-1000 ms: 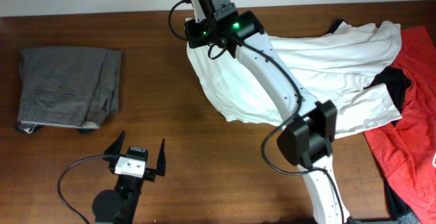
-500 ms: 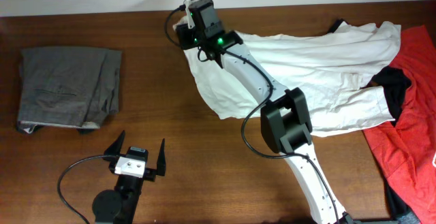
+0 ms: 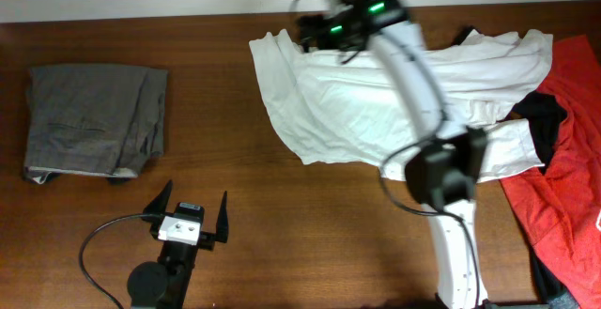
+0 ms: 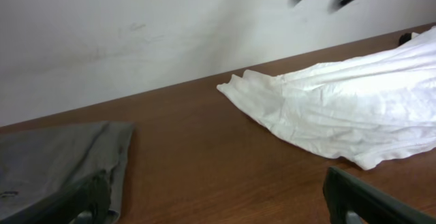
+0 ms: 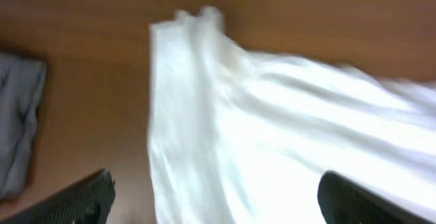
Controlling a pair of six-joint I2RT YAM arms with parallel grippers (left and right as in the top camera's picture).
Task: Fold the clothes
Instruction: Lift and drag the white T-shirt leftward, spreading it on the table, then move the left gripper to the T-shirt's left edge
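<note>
Looking down from above first, what's different from a moment ago?

Half a second back the right hand [image 3: 317,25] was down on the far left corner of the white shirt [image 3: 376,102]. Now it has swung up and to the right, blurred, over the shirt's far edge, and that corner lies on the surface [image 3: 235,159].

So nothing is folded yet?

Not this piece, I'd say. It's spread open, its other end next to the red garment [image 3: 563,168], so the tug looks like straightening before a fold. The grey trousers [image 3: 94,121] on the left are already folded. The left hand [image 3: 197,196] sits by the near edge, fingers splayed, grasping nothing.

What does the left wrist camera add?

It looks low along the surface. The shirt [image 4: 340,115] rises in small ridges at its corner, which the top view flattens. The trousers [image 4: 54,156] lie well apart from it.

And the right wrist camera?

It's smeared by motion, but it settles what the overhead can't. Both fingers [image 5: 75,200] stand wide apart with only the shirt [image 5: 272,135] below, so that hand is released.
</note>
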